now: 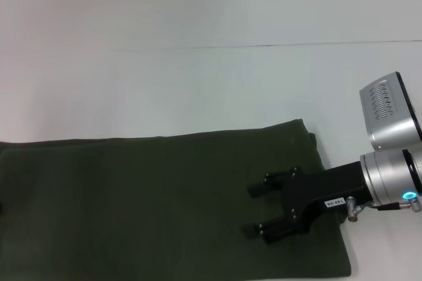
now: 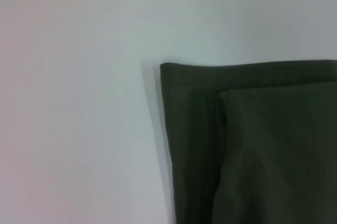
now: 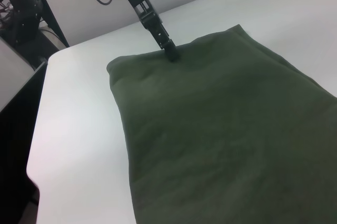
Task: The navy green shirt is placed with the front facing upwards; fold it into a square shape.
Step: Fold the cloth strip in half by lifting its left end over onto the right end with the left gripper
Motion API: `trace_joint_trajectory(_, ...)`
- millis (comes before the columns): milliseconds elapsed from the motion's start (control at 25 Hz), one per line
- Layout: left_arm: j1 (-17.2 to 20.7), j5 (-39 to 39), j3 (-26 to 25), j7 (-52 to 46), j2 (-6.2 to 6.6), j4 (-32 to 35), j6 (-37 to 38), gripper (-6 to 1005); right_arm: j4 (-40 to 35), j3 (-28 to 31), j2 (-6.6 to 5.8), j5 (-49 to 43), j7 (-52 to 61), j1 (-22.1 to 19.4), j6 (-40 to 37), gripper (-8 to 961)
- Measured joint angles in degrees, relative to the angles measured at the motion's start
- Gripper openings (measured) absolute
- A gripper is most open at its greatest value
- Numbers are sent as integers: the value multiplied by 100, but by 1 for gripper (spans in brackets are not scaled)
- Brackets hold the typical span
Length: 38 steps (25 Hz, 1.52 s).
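A dark green shirt [image 1: 158,208], already folded into a long band, lies across the white bench [image 1: 198,83]. The right pincer [image 1: 254,210] hovers spread over its right end. The left pincer [image 3: 171,53] touches the far end, grip unclear. Both should pinch the edges evenly before folding across.

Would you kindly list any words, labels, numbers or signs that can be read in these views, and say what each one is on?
No text can be read in any view.
White label on the right gripper, near its wrist: dark characters, too small and blurred to read.
Navy green shirt: no lettering or tag is visible on the folded cloth.
Left gripper, at the shirt's far edge in the right wrist view: no markings visible.
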Motion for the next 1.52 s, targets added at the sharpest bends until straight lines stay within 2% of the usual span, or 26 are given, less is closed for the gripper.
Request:
trace_joint_trajectory(1160, 12, 0, 70, 1, 0, -101, -98, 692, 0, 0, 0, 0, 0, 8, 9, 900)
trace_joint_trajectory(1520, -139, -39, -26, -85, 83, -401, 127, 692, 0, 0, 0, -8, 7, 8, 9, 900)
